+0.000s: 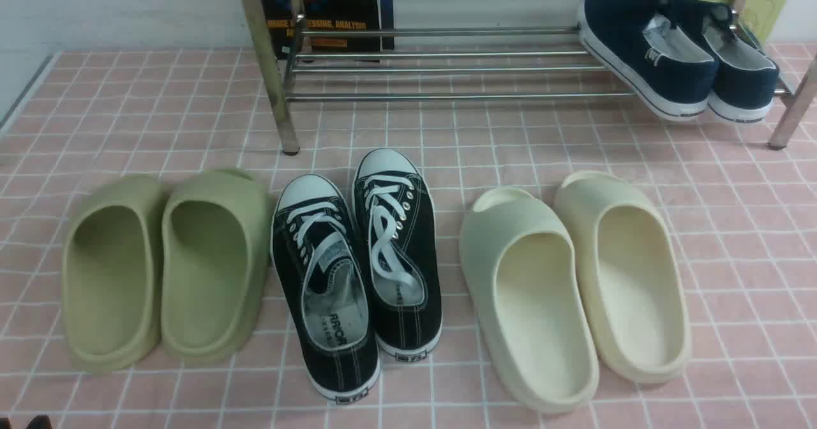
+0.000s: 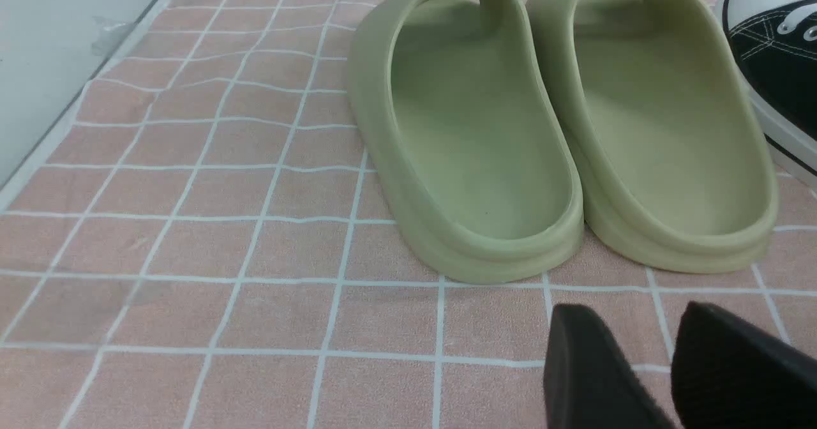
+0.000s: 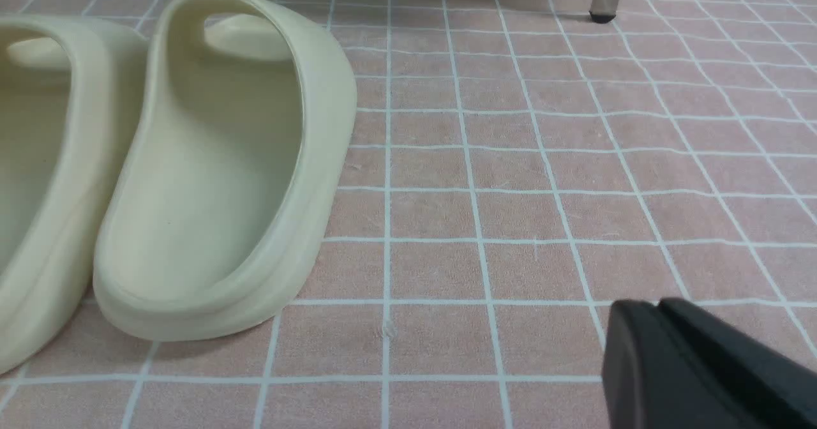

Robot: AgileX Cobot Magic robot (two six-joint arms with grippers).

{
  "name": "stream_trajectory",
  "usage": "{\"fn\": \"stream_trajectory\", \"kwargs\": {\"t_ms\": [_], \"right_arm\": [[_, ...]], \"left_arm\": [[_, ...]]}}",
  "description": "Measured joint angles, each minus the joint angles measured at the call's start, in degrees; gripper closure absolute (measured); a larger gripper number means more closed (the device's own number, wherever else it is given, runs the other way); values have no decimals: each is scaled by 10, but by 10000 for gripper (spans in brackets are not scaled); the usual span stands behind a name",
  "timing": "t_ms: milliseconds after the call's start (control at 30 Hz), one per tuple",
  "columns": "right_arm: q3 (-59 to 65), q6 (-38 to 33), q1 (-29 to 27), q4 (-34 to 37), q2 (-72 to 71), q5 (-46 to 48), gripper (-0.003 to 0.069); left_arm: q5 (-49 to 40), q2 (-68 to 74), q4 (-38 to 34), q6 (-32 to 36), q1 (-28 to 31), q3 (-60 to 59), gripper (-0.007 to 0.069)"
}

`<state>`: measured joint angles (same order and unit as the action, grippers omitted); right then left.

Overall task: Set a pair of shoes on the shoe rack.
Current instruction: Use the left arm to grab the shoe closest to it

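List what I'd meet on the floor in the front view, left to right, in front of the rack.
Olive-green slides → black sneakers with white laces → cream slides.

Two olive-green foam slides (image 2: 475,135) side by side on pink tiled floor (image 2: 287,314).
The slides touch along their sides, insides showing. Next to one lies part of a black canvas sneaker (image 2: 775,59) with a white toe cap and white lace (the rest is cut off by the frame). The left gripper (image 2: 629,333) shows two dark fingertips, parted, nearer the camera than the slides. A pale surface (image 2: 70,39) borders the floor.
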<state>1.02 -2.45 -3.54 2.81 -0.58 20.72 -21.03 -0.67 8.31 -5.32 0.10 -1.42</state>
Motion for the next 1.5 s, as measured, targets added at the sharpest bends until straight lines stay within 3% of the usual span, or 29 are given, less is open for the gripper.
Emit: {"fn": "stream_trajectory", "kwargs": {"t_ms": [1500], "right_arm": [[0, 0, 0, 0, 0, 0, 622]], "left_arm": [[1, 0, 6, -15, 0, 0, 384]]}}
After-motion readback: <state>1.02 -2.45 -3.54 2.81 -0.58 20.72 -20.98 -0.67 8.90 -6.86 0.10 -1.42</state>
